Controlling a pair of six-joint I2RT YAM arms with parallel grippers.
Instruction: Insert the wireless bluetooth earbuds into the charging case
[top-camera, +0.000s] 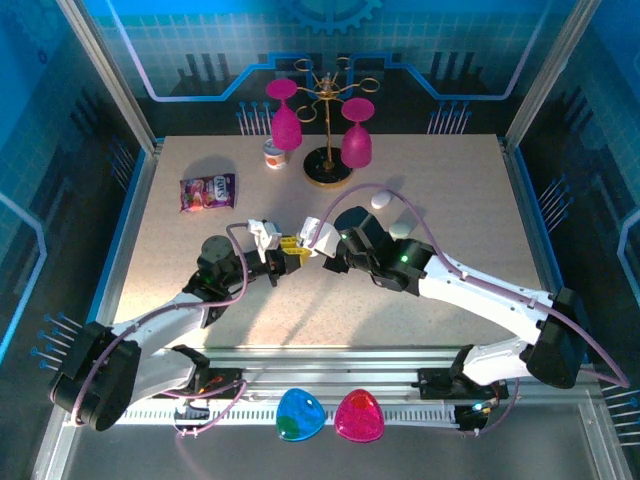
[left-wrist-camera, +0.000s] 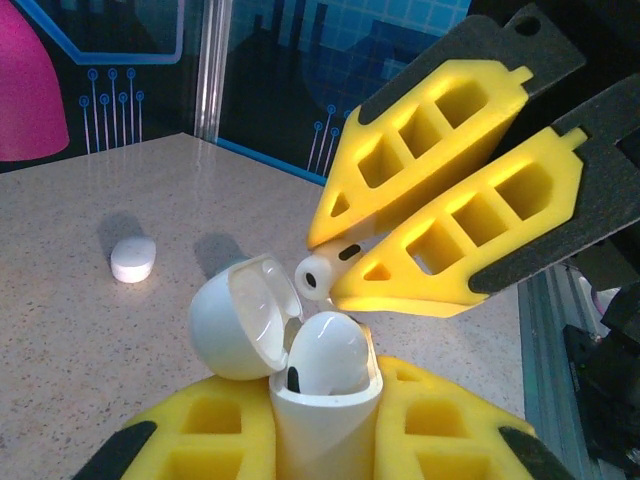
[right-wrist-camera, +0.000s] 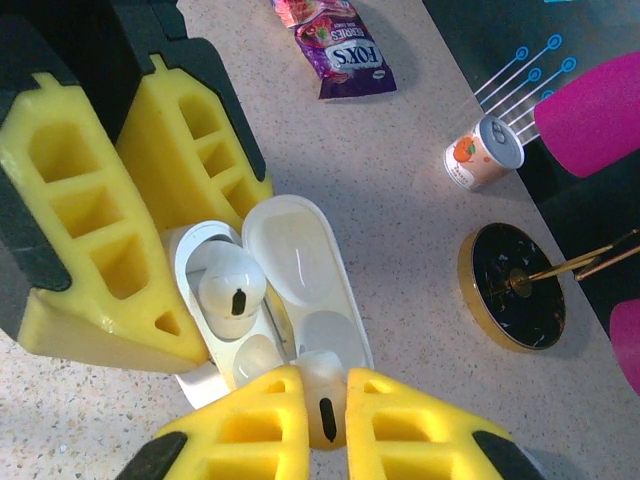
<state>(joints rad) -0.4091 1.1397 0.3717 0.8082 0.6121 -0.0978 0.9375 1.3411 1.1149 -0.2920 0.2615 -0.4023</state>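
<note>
The speckled table (top-camera: 450, 200) lies before me, and both my arms reach in to meet near its middle. At the far edge stands a gold rack (top-camera: 328, 170) on a round dark base, with two pink glasses (top-camera: 285, 120) hanging upside down from it. To the left of the rack lies a purple snack packet (right-wrist-camera: 345, 45), flat on the table. A small can (right-wrist-camera: 480, 155) with an orange on its side stands between the packet and the rack's base.

My left pincer (left-wrist-camera: 325, 400) is pressed onto the lower body of the white charging case (left-wrist-camera: 325, 430) and holds it upright off the table. The lid (left-wrist-camera: 240, 320) is swung open to one side. The seated earbud (left-wrist-camera: 330, 355) already sits in one socket, and the socket beside it is bare.

My right pincer (right-wrist-camera: 325, 378) is closed on the pinched earbud (right-wrist-camera: 322, 405), gripping it between the yellow foam tips with the rounded head poking out. That bud hangs close over the case's open mouth, just beside the lid and above the bare socket. I cannot tell whether it touches the rim.

Well apart from all this, a small white pebble-shaped thing (left-wrist-camera: 132, 259) rests on the table toward the rack.
</note>
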